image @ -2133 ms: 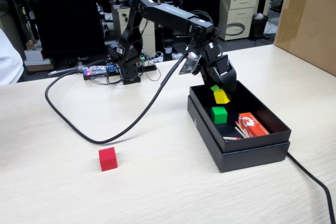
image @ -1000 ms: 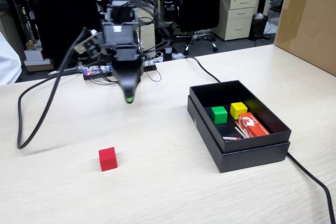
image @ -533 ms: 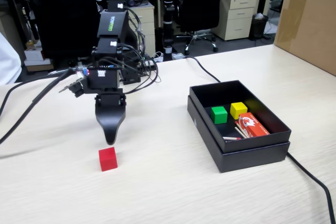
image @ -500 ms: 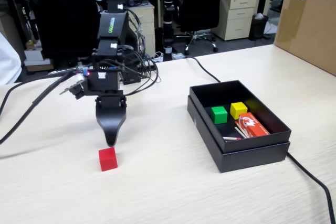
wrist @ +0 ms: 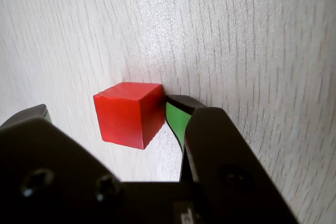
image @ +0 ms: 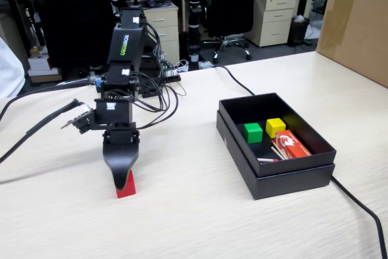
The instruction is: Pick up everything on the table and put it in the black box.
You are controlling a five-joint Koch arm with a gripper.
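A red cube point(image: 127, 190) point(wrist: 126, 114) rests on the beige table point(image: 194, 222), left of the black box point(image: 291, 177). My gripper point(image: 119, 181) point(wrist: 108, 107) is lowered over it and open, with the cube between the jaws. In the wrist view the right finger's green pad point(wrist: 176, 121) sits at the cube's right face, and the left fingertip point(wrist: 37, 113) stands apart from it. The fixed view shows the gripper hiding most of the cube. A green cube point(image: 253, 132) and a yellow cube point(image: 275, 127) lie inside the box.
A red-and-white packet point(image: 292, 144) and thin pale sticks point(image: 270, 159) also lie in the box. A big brown carton point(image: 357, 22) stands at the back right. One black cable point(image: 364, 210) runs off the box's near right corner, another point(image: 36, 128) trails left of the arm.
The arm swung from over the box to the left. In the last half second the gripper dropped from above the red cube to around it.
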